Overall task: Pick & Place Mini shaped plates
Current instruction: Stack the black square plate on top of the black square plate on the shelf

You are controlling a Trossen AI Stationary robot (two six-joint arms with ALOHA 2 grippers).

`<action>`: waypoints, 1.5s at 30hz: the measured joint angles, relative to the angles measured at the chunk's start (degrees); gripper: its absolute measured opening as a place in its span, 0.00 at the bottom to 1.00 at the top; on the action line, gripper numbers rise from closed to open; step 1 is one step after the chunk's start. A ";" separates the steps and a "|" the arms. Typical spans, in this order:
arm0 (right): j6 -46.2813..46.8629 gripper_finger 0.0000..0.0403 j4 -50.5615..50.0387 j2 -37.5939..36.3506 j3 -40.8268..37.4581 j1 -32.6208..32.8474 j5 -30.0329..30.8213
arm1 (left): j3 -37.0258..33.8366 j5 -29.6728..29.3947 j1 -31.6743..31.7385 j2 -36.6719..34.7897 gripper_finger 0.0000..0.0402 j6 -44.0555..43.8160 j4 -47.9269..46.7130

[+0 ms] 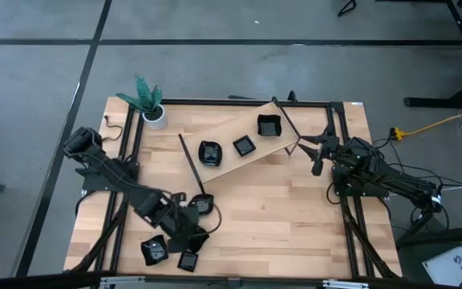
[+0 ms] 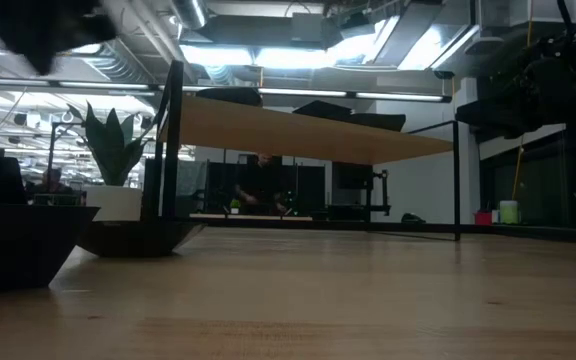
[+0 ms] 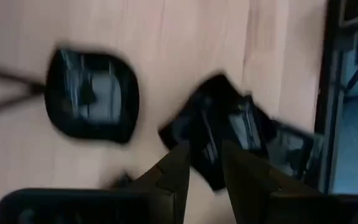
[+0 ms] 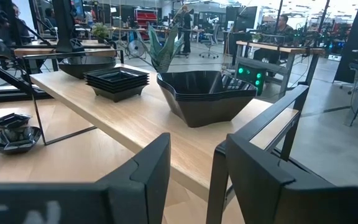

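Near edge of the table [image 1: 295,209]: left gripper [image 1: 189,234] hangs low over a loose cluster of small black plates [image 1: 155,249]. In the left wrist view its fingers [image 3: 174,180] stand narrow with a small gap, tips at the edge of a pile of overlapping plates [image 3: 229,134]; nothing is visibly clamped, so whether it grips a rim I can't tell. Looks like lining up on 1 plate edge, since a thin rim is the only place to pinch such deep dishes. 1 rounded plate [image 3: 92,93] lies apart from the pile on bare wood.

Mid table: another plate [image 1: 204,204] sits at the foot of a thin black rod [image 1: 191,164].

Far side: a raised wooden shelf [image 1: 247,144] carries 3 stacks of plates [image 1: 245,146], sorted by shape, likely the drop spot. Right gripper [image 1: 318,156] waits by the shelf's right end, fingers [image 4: 148,180] partly open, empty, facing the nearest stack [image 4: 207,93]. A potted plant [image 1: 147,100] stands at the far left corner.
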 joint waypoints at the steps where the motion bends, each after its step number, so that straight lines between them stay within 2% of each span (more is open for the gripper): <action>1: 0.00 0.38 0.00 -0.01 0.00 0.00 -0.01 | 0.00 0.10 -0.70 0.00 0.22 -2.57 -1.37; 9: 0.01 0.38 0.00 0.02 0.00 0.00 0.00 | 0.00 -0.37 -3.76 0.00 0.22 -18.11 -10.77; 16: -0.01 0.38 0.00 0.02 0.00 -0.01 -0.01 | -1.76 -0.20 -3.65 0.04 0.22 -21.51 -16.32; 25: 0.01 0.38 0.00 0.02 0.00 -0.02 0.01 | -14.11 9.88 0.63 0.07 0.22 -25.14 -15.71; 31: 0.01 0.38 0.00 -0.01 0.00 -0.02 0.02 | -18.91 11.09 2.40 0.09 0.22 -16.81 -8.48; 38: 0.01 0.38 0.00 -0.01 0.00 -0.01 0.00 | -16.94 10.46 4.32 -1.32 0.22 1.17 -10.35; 41: 0.01 0.38 0.00 0.00 0.00 -0.01 0.01 | -16.00 8.33 4.71 -3.12 0.22 5.73 -12.12; 45: 0.01 0.38 0.00 0.02 0.00 -0.02 -0.01 | -15.45 7.98 4.18 -4.89 0.22 9.79 -9.39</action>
